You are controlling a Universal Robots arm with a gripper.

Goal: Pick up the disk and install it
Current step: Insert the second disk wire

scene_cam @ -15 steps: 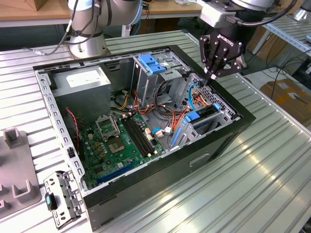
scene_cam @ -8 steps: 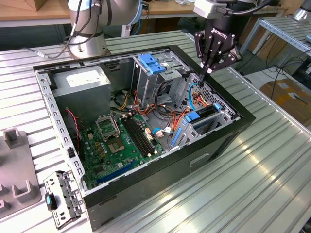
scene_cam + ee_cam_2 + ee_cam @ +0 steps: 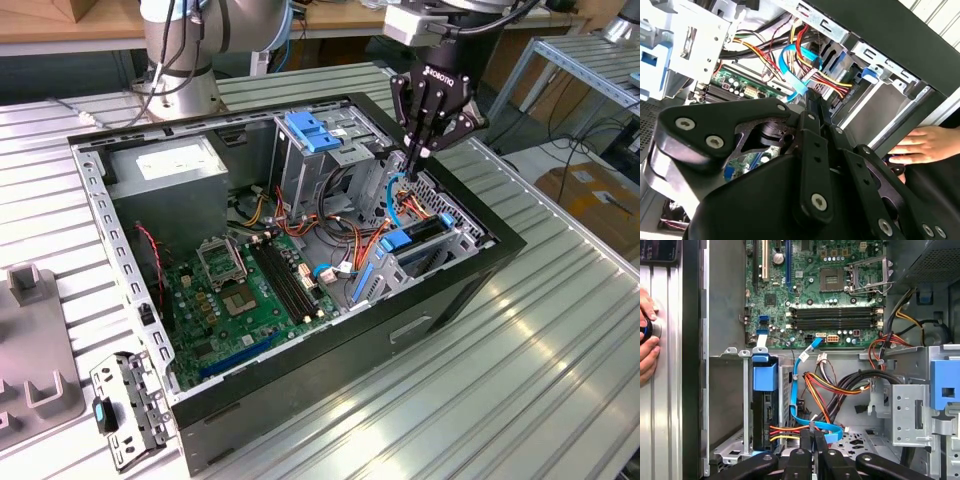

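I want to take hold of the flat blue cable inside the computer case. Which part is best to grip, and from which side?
Probably the straight stretch of the flat blue cable between the motherboard and its lower loop, coming down through the open side of the case. There the thin ribbon runs bare, so pinch its flat faces; further along, red and yellow wires crowd it.

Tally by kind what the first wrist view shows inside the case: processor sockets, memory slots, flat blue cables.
Processor socket: 1
Memory slots: 4
Flat blue cable: 1
Total: 6
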